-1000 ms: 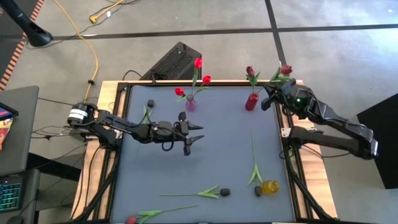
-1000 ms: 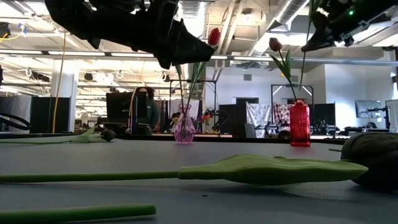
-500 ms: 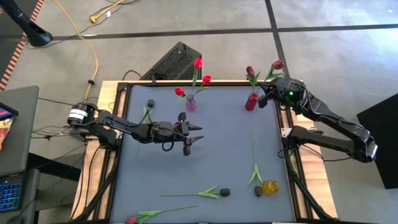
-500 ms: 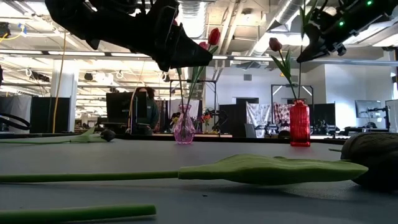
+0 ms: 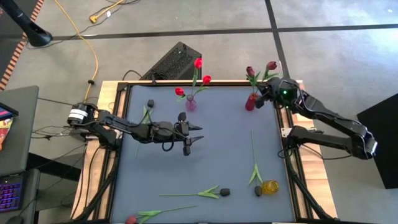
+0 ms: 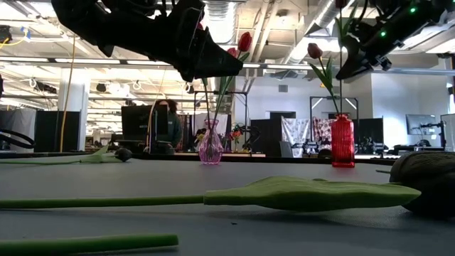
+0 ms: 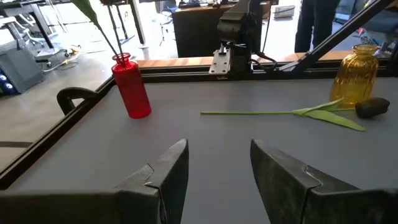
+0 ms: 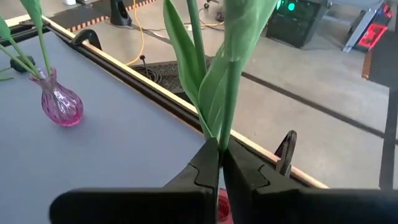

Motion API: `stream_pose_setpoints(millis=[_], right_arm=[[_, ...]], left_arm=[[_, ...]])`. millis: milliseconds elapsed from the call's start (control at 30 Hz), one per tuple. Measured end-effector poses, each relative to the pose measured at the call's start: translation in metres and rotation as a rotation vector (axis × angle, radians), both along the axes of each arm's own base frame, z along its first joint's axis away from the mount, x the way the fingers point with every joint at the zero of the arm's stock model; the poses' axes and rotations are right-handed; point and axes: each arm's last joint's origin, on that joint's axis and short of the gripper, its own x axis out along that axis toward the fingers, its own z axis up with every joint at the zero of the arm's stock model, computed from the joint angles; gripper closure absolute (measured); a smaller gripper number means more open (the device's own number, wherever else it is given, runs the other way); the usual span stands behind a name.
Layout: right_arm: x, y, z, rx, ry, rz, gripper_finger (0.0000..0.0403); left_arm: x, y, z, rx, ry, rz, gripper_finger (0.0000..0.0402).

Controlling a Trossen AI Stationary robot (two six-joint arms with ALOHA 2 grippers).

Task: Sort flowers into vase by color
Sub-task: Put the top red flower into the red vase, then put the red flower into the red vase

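Non-task items, catalogue:

- Table [image 5: 217, 143]: grey mat top, wood edge, dark frame rails.
- Black box w/ vented lid [image 5: 176, 61]: on floor just beyond table's far edge, tilted.
- Yellow cable [image 5: 94, 56]: runs over floor at far left, ends nr yellow plug.
- Dark floor stripes [image 5: 273, 25]: cross concrete beyond table.
- Desk w/ lit keyboard [image 5: 9, 193]: left edge of high view.
- Person seated at monitor [image 6: 162, 124]: background, low view, beyond table.
- Office room: ceiling ducts [image 6: 334, 11], strip lights, more screens [image 6: 419, 126] at right.
- Green-lit equipment [image 8: 297, 18]: on floor past table edge, right wrist view.
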Motion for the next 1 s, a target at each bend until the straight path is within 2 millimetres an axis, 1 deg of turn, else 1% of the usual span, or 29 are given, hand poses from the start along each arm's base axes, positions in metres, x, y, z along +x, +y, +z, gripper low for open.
stream_pose_setpoints(millis=[100,267,367,500,700,767,833,1000], right_arm=[[0.001,-0.001,-0.002,0.022,0.001,-0.010,0.0346],[-0.003,-0.003,-0.004,0.054,0.001,-0.049,0.0333],[-0.006,-0.004,-0.007,0.076,0.021,-0.071,0.0312],[-0.010,-0.005,-0.011,0.129,0.022,-0.116,0.0264],[-0.015,-0.004,-0.015,0.183,0.061,-0.148,0.0171],[-0.017,-0.003,-0.012,0.195,0.076,-0.149,0.0148],[-0.018,-0.001,-0.007,0.213,0.083,-0.134,0.0134],[-0.020,0.006,0.008,0.285,0.066,-0.041,0.0125]], left_arm=[[0.000,0.000,0.000,0.000,0.000,0.000,0.0239],[0.000,0.000,0.000,-0.005,0.001,-0.015,0.0239],[0.000,-0.001,0.000,-0.009,0.001,-0.031,0.0239],[0.000,-0.001,-0.002,-0.008,0.016,-0.030,0.0239],[-0.003,0.000,-0.011,-0.032,0.114,-0.020,0.0239],[-0.006,0.000,-0.015,-0.056,0.172,-0.011,0.0239],[-0.010,0.000,-0.016,-0.081,0.222,0.000,0.0239],[-0.031,0.001,-0.015,-0.199,0.398,0.039,0.0239]])
